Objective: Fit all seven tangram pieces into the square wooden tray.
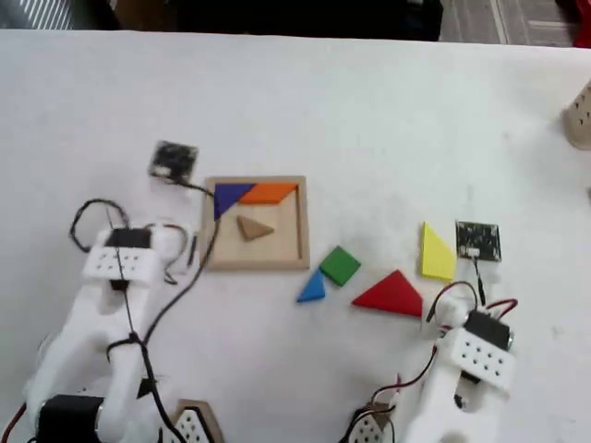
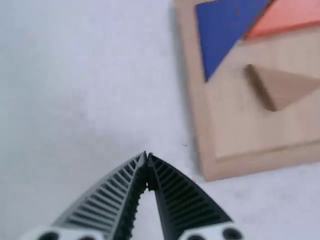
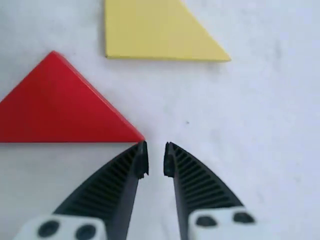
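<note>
Pincer on the right (image 3: pixel 155 160), jaws barely apart and empty, sits at the red triangle (image 3: pixel 60 105), well off from the tray (image 1: pixel 268 264); that narrow, it would likely shove the piece. Left pincer (image 2: pixel 148 159), closed on nothing, sits beside the tray, where the skewed tan triangle (image 2: pixel 285 87) could block fits.

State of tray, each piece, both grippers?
wooden tray: three pieces inside
dark blue triangle: in tray
orange piece: in tray
tan triangle: in tray
green square: on table
light blue triangle: on table
red triangle: on table
yellow trapezoid: on table
left gripper: shut, empty
right gripper: slightly open, empty
</note>
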Controlling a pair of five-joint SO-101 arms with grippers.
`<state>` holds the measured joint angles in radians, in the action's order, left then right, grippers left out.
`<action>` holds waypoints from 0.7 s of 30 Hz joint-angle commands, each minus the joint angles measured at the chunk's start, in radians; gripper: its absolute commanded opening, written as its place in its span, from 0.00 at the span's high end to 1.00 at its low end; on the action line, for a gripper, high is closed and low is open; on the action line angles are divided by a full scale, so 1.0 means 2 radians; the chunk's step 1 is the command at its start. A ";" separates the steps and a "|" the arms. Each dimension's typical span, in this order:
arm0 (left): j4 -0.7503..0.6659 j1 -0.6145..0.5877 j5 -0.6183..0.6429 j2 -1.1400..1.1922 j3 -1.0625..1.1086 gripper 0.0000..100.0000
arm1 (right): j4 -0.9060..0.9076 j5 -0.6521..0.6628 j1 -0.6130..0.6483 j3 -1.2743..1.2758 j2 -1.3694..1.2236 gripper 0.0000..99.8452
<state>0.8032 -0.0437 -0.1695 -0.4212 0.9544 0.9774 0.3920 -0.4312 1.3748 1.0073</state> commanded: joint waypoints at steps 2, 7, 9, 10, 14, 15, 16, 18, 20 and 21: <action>0.024 0.132 -0.001 -0.013 -0.065 0.98 | -0.007 0.051 -0.003 0.031 0.070 0.94; -0.011 0.192 0.120 -0.010 -0.064 0.98 | 0.011 0.058 -0.003 0.060 0.145 0.94; -0.024 0.192 0.146 0.009 -0.065 0.98 | 0.019 0.059 0.008 0.070 0.175 0.94; -0.029 0.192 0.143 0.027 -0.068 0.98 | 0.024 0.059 0.013 0.074 0.188 0.94; -0.054 0.181 0.144 0.122 -0.093 0.98 | 0.042 0.060 0.018 0.087 0.235 0.94; -0.052 0.178 0.144 0.147 -0.110 0.98 | 0.046 0.060 0.018 0.088 0.243 0.94; -0.051 0.170 0.144 0.171 -0.128 0.98 | 0.049 0.060 0.018 0.091 0.252 0.94; -0.051 0.158 0.144 0.211 -0.161 0.98 | 0.055 0.060 0.018 0.094 0.266 0.94; -0.051 0.148 0.144 0.240 -0.190 0.98 | 0.057 0.060 0.018 0.095 0.272 0.94; -0.051 0.147 0.144 0.253 -0.203 0.98 | 0.057 0.060 0.018 0.096 0.273 0.94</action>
<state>0.7219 0.2846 0.1082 -0.0023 0.6920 1.0848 0.4964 -0.4051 1.5681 1.5321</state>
